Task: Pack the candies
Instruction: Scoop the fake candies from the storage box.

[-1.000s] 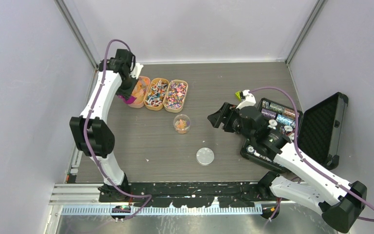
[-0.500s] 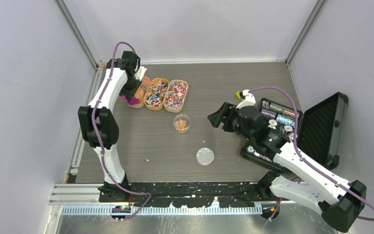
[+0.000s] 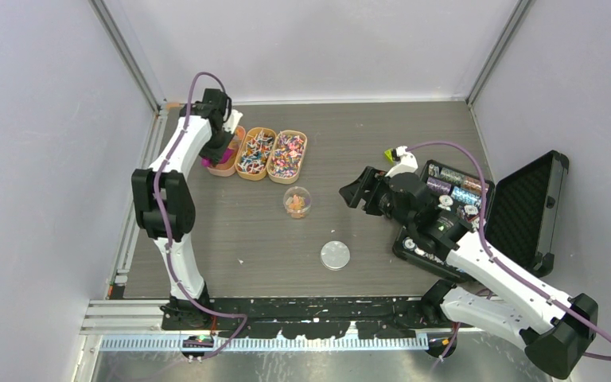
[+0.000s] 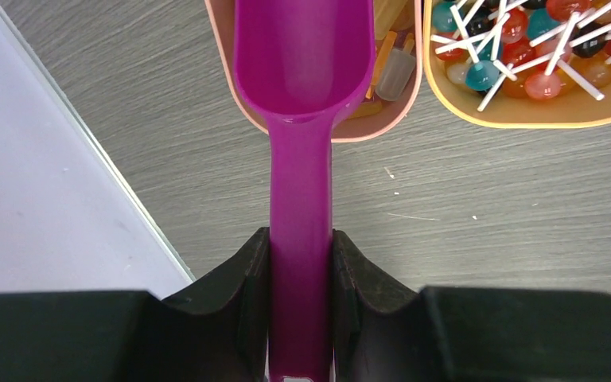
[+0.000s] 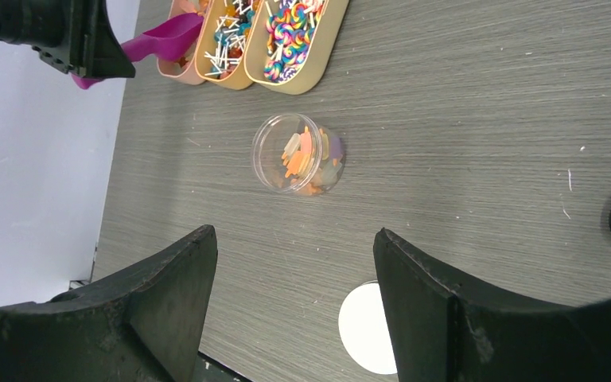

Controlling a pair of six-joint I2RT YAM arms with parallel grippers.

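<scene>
Three oval trays hold the candies: a pink tray [image 3: 229, 150] with orange ones, a middle tray [image 3: 255, 153] of lollipops [image 4: 517, 56] and a right tray [image 3: 287, 155] of mixed colours. My left gripper [image 4: 301, 239] is shut on the handle of a magenta scoop [image 4: 302, 119], whose bowl lies in the near end of the pink tray [image 4: 390, 123]. A clear round jar [image 3: 297, 201] with some orange candies [image 5: 298, 155] stands open mid-table. My right gripper [image 5: 294, 247] hangs open and empty to the jar's right, pointing at it.
The jar's round lid [image 3: 335, 255] lies flat nearer the arms. An open black case [image 3: 525, 211] with poker chips sits at the right under my right arm. A yellow-green brick [image 3: 387, 153] lies near it. The left wall runs close beside the pink tray.
My left arm has swung its elbow toward the back wall, and the scoop has slid further into the pink tray. The right arm has not moved.
</scene>
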